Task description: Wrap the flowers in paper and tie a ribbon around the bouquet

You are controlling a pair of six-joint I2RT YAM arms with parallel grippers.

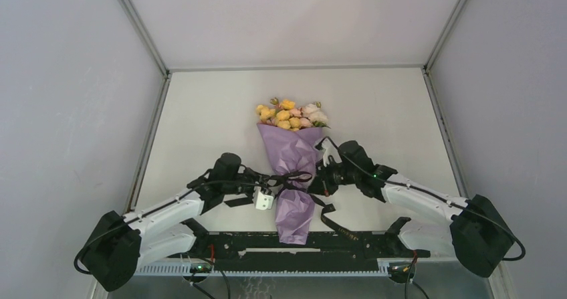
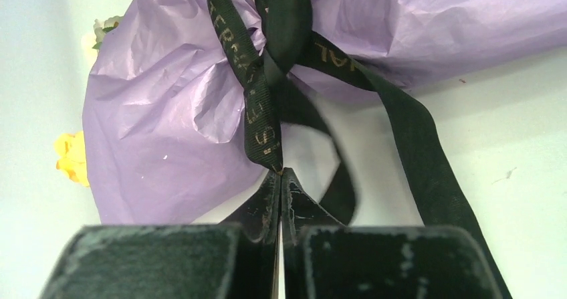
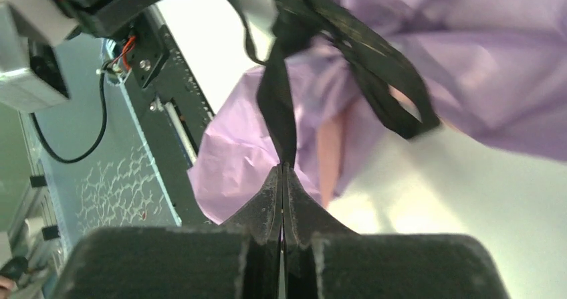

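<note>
The bouquet lies on the white table, a lilac paper cone with its narrow end toward the arm bases. The flowers, yellow, pink and white blooms, show at its far wide end. The black ribbon is knotted around the cone's waist, and one tail trails onto the table at the right. My left gripper is shut on a ribbon end left of the knot. My right gripper is shut on another ribbon strand right of the knot. In the top view both grippers flank the knot closely.
A black rail with cables runs along the table's near edge, just below the cone's tip. Grey walls enclose the table on the left, right and back. The left arm's white wrist camera hangs beside the cone.
</note>
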